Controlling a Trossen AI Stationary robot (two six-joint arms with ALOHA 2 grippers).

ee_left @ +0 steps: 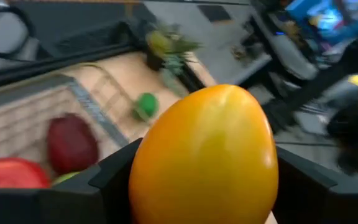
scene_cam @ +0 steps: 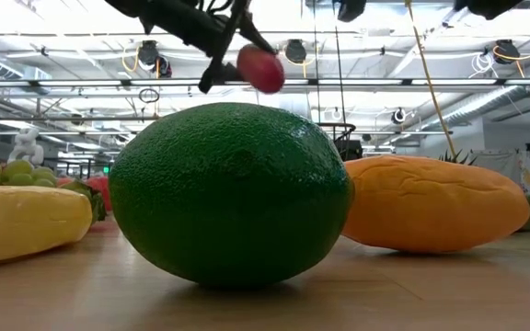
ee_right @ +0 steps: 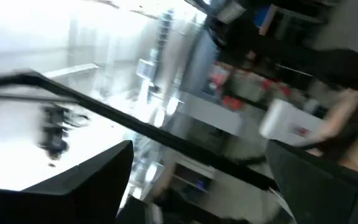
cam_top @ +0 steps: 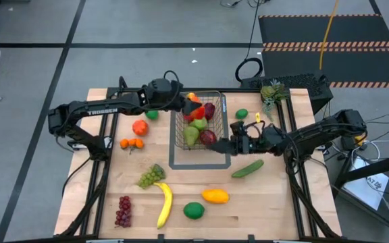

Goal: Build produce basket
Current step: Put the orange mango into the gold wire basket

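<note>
The wire-mesh basket (cam_top: 222,108) stands mid-table on a flat grey outline and holds red apples and green pears. My left gripper (cam_top: 186,101) reaches in from the table's left, over the basket's far rim. It is shut on a yellow-orange mango (ee_left: 210,143), which shows reddish in the low view (scene_cam: 260,69). My right gripper (cam_top: 220,144) is at the basket's near right corner, its fingers wide open (ee_right: 197,180) and tipped upward. I cannot tell whether it touches the basket. My left gripper pinches the mango between its two fingers, one on each side of the fruit's rounded body (ee_left: 143,168). The fingers come from the table's left, slanting a little downward. The mango is lifted clear, above the basket's far part.
Loose produce lies on the table: a banana (cam_top: 164,204), a lime (cam_top: 194,210), another mango (cam_top: 215,196), a cucumber (cam_top: 248,168), green grapes (cam_top: 151,175), red grapes (cam_top: 123,210) and small oranges (cam_top: 132,143). A pineapple-like plant (cam_top: 272,93) stands at the far right.
</note>
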